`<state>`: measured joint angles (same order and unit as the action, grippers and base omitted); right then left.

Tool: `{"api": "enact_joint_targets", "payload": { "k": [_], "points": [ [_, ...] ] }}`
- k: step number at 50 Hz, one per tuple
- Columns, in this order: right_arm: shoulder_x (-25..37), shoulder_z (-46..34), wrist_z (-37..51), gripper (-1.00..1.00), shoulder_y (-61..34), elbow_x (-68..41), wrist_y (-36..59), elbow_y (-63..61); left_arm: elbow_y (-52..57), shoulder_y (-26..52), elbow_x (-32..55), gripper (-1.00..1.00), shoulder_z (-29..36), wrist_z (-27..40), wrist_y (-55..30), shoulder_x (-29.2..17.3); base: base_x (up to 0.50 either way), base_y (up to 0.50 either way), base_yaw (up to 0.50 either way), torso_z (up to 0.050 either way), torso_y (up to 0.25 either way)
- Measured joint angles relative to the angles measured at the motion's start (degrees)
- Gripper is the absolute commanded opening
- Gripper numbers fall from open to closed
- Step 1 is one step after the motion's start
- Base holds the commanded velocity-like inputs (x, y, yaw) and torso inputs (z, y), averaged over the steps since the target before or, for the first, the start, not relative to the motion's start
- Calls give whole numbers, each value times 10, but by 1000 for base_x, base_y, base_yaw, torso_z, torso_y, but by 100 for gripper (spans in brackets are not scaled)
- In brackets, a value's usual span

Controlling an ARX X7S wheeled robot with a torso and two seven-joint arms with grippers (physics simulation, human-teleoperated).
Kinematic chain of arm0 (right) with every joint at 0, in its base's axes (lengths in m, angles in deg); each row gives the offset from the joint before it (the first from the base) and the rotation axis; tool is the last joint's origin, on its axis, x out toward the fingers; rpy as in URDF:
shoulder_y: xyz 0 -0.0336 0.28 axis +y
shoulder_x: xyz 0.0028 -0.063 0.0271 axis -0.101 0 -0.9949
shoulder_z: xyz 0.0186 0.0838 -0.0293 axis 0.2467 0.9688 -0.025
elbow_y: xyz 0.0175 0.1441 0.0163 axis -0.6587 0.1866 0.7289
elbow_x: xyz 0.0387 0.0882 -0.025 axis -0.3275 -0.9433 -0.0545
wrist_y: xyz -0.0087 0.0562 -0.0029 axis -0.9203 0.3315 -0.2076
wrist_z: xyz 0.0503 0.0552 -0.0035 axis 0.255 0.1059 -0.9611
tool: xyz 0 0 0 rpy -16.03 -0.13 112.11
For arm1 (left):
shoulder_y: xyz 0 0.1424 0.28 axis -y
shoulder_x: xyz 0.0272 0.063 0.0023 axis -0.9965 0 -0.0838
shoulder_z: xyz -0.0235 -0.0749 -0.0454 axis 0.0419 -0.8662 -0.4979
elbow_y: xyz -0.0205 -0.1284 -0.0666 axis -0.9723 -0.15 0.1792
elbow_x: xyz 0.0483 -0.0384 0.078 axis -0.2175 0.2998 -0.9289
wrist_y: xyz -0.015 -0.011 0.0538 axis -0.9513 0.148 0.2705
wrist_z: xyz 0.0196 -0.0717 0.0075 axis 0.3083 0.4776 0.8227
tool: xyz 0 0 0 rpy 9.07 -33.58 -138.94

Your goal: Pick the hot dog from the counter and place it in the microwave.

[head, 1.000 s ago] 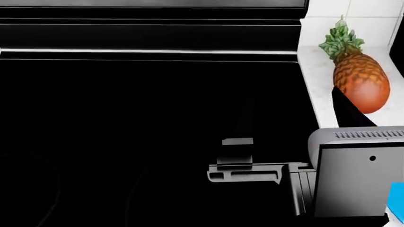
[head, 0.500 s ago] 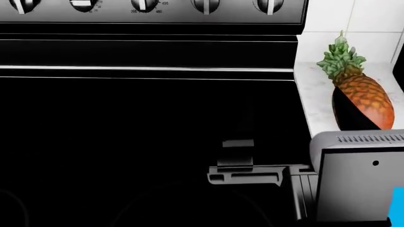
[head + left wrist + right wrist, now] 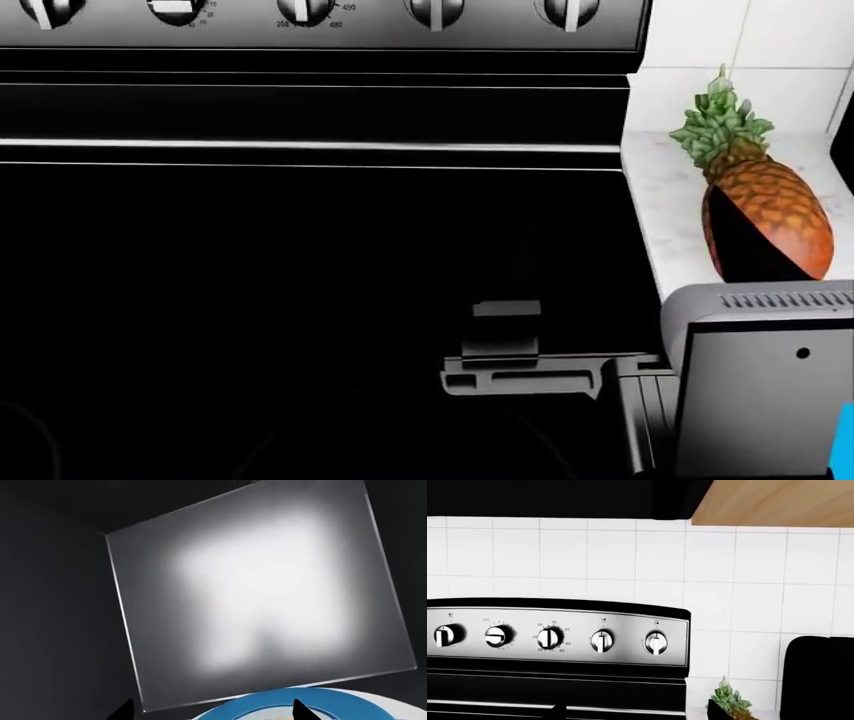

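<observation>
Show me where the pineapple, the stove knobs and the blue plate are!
pineapple [image 3: 763, 215]: head view, on its orange-brown body.
stove knobs [image 3: 550, 638]: right wrist view, on the middle knob's face.
blue plate [image 3: 267, 701]: left wrist view, on its blue rim.

The black stovetop [image 3: 307, 300] lies flat and bare across the left and middle. On the right, the pineapple [image 3: 763, 205] occupies the narrow bench [image 3: 654, 190] strip. A grey arm housing [image 3: 754, 390] blocks the near-right corner.

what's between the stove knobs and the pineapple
Only white wall tile and a strip of white counter separate the knobs from the pineapple, in head and right wrist views.
</observation>
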<state>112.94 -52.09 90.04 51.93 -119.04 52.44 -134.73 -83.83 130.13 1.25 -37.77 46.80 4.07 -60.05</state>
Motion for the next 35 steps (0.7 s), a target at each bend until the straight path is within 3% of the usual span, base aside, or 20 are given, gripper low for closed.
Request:
{"api": "enact_joint_targets", "payload": {
  "k": [21,29,35],
  "points": [
    [-6,-18,-21,100,-11,23,-9,18,137,0,-203,100,-251,-98,-48,-2,0,0,0,0,0],
    [-9,-26,-31,100,-10,34,-15,25,229,-4,-246,100,-297,-140,-95,-14,0,0,0,0,0],
    [-9,-29,-35,100,-9,37,-18,26,363,-40,-268,100,-313,-165,-170,-26,0,0,0,0,0]
  ]
}}
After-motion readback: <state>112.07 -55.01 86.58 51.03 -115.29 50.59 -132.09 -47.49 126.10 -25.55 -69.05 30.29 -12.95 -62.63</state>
